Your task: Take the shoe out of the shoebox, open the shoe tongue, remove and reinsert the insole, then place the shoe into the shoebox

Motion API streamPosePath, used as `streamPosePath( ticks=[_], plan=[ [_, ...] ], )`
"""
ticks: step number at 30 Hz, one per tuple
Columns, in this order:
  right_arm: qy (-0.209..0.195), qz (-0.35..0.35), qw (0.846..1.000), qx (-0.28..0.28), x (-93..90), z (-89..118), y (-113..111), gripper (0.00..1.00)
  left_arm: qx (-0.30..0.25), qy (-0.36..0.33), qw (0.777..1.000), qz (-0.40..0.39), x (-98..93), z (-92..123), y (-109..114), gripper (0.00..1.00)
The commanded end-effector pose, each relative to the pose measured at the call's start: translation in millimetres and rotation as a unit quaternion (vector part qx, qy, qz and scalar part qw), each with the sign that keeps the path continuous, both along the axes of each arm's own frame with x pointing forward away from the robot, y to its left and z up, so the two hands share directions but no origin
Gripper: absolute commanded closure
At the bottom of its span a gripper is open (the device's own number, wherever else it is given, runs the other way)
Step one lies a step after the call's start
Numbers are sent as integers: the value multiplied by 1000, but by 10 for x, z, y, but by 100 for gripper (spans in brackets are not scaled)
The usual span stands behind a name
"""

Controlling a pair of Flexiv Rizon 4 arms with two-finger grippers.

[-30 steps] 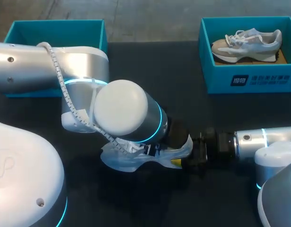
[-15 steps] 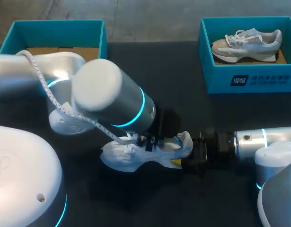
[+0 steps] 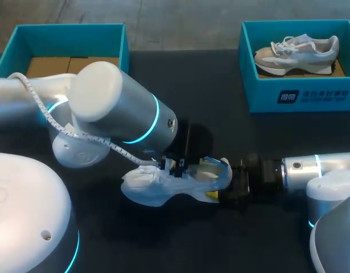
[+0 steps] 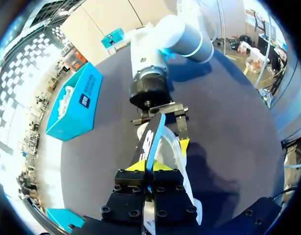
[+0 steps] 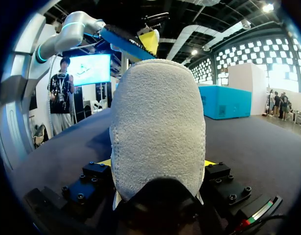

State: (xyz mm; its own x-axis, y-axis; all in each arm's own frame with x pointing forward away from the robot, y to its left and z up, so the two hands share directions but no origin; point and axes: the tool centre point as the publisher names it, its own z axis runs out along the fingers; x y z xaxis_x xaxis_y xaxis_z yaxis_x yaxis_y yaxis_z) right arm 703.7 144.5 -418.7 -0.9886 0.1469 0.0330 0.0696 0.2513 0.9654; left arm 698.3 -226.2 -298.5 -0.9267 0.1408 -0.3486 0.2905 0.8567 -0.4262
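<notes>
shoe point(image 3: 157, 187) on table, long axis left-right, heel toward right hand point(image 3: 217, 195), which clamps heel from both sides. left hand point(image 4: 146, 166) just above shoe's mouth, pinching insole point(image 4: 151, 134) edge-on, insole pointing along shoe toward heel. left arm nearer for reinserting.

Middle of the desk point(image 3: 220, 131) is pretty jammed: the shoe point(image 3: 143, 185) lies there with the left arm point(image 3: 118, 111) hanging right over it, and the right arm point(image 3: 300, 168) comes in flat from the right, up against the heel. Bare desk shows between the left box point(image 3: 66, 27) and right box point(image 3: 260, 96) at the back, and along the near edge. Right box has a second shoe point(image 3: 297, 51) filling it.
</notes>
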Motion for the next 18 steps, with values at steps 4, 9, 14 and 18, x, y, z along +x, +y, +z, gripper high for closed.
streamPosePath(
  ticks=[4,9,14,18],
  plan=[
    [0,0,1000,-1,-5,-18,0,100,-19,12,1000,-14,-51,34,-81,100],
    [0,0,1000,-1,-5,-18,0,100,-33,22,999,-19,-92,74,-141,100],
    [0,0,1000,-1,-5,-18,0,100,-53,38,998,-26,-122,167,-199,100],
    [0,0,1000,-1,-5,-18,0,100,-69,53,996,-35,-183,264,-275,100]
  ],
)
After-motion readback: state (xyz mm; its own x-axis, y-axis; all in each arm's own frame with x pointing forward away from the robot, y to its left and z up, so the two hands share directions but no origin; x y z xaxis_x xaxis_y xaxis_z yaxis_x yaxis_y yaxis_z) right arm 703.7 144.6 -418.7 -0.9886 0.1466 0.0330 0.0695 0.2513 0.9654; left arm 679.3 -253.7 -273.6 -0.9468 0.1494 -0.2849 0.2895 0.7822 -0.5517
